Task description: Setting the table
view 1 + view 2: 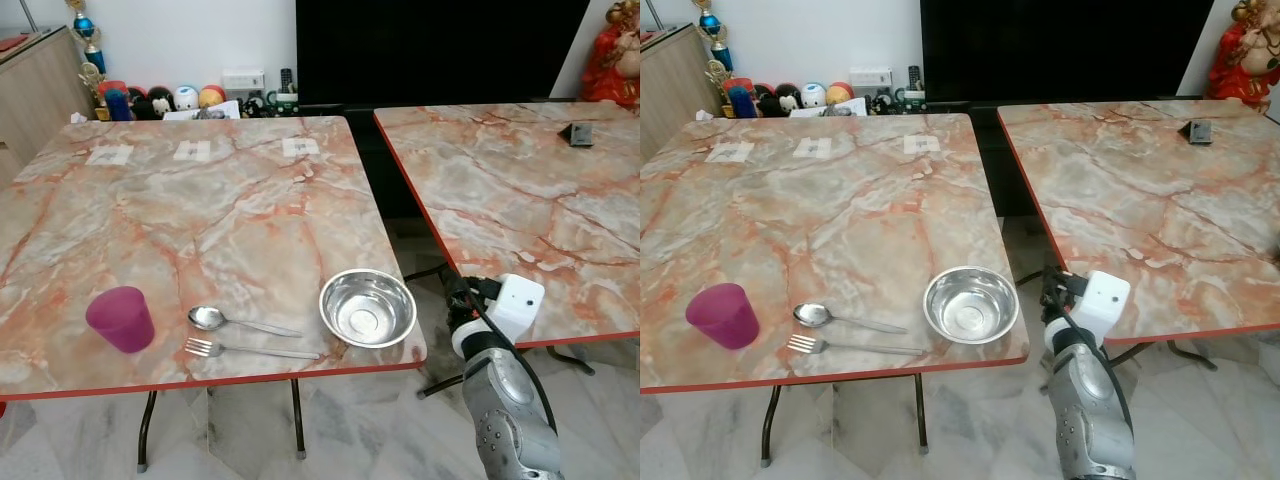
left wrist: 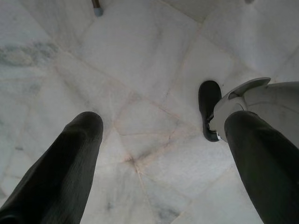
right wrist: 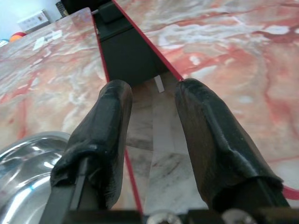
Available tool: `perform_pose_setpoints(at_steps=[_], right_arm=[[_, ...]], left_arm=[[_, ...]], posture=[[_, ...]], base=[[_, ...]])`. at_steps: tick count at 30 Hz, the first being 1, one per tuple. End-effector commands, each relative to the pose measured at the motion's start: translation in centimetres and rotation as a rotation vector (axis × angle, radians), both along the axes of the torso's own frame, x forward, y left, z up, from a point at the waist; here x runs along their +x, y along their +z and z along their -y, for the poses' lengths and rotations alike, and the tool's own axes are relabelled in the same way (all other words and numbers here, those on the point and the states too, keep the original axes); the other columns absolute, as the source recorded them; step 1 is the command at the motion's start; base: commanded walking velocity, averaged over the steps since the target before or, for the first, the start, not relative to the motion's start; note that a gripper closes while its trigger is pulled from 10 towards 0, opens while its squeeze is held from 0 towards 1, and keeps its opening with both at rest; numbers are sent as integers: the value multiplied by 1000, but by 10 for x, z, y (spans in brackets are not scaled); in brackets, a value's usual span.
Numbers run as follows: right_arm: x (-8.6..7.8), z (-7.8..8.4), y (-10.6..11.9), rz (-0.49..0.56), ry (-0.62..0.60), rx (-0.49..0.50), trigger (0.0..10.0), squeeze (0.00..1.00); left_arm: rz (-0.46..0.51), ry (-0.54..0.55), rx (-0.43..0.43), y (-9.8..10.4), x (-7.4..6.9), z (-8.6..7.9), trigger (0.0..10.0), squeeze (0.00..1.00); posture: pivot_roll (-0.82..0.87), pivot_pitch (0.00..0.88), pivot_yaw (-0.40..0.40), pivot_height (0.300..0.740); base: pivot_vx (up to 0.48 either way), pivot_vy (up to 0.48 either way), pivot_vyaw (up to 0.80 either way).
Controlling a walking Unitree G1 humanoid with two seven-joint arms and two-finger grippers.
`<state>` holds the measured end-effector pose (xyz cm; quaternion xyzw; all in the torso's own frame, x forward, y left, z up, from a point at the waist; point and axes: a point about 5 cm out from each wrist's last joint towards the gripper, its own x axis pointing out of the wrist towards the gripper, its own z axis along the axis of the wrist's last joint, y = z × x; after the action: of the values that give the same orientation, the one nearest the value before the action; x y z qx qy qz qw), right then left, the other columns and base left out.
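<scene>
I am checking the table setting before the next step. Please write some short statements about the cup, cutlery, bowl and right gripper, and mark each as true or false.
1. The purple cup stands upright. True.
2. The spoon lies inside the steel bowl. False: it lies on the table, left of the bowl.
3. The fork lies nearer the table edge than the spoon. True.
4. The right gripper holds the bowl. False: it is open and empty, over the gap between the tables.

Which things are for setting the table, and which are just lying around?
For the table setting:
purple cup
spoon
fork
metal bowl

Just lying about:
three paper slips at the far edge
small dark object on the other table
toys and trophy by the wall
</scene>
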<state>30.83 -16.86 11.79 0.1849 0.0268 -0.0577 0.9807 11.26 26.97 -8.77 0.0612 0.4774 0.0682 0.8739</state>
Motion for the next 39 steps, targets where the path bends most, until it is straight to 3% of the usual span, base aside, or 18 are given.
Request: perform_pose_setpoints(at_steps=[1, 26, 28, 29, 30, 31, 39], right_arm=[[-1, 1, 5, 16, -7, 10, 10000, 0], [-1, 1, 5, 16, -7, 10, 10000, 0], [-2, 2, 5, -17, -12, 50, 10000, 0], [-2, -5, 8, -17, 60, 49, 10000, 0], [-1, -10, 11, -8, 114, 40, 10000, 0], [0, -14, 17, 32, 151, -31, 10000, 0], [0, -10, 22, 81, 114, -73, 10000, 0]], left_arm=[[-29, 6, -1, -2, -6, 0, 10000, 0], [-29, 6, -1, -2, -6, 0, 10000, 0], [-30, 3, 0, -2, -6, -1, 10000, 0], [-31, -4, 0, -2, -7, 0, 10000, 0], [-32, -8, 1, -2, -7, 0, 10000, 0], [-32, -11, 2, -2, -7, 0, 10000, 0], [-31, -10, 3, -2, -7, -1, 10000, 0]], posture=[[-15, 85, 0, 740], [-15, 85, 0, 740], [-14, 88, 0, 740], [-4, 85, -6, 740], [-4, 85, -6, 740], [-2, 86, -5, 740], [1, 87, -4, 740]], base=[[0, 0, 0], [0, 0, 0], [0, 0, 0], [0, 0, 0], [0, 0, 0], [0, 0, 0], [0, 0, 0]])
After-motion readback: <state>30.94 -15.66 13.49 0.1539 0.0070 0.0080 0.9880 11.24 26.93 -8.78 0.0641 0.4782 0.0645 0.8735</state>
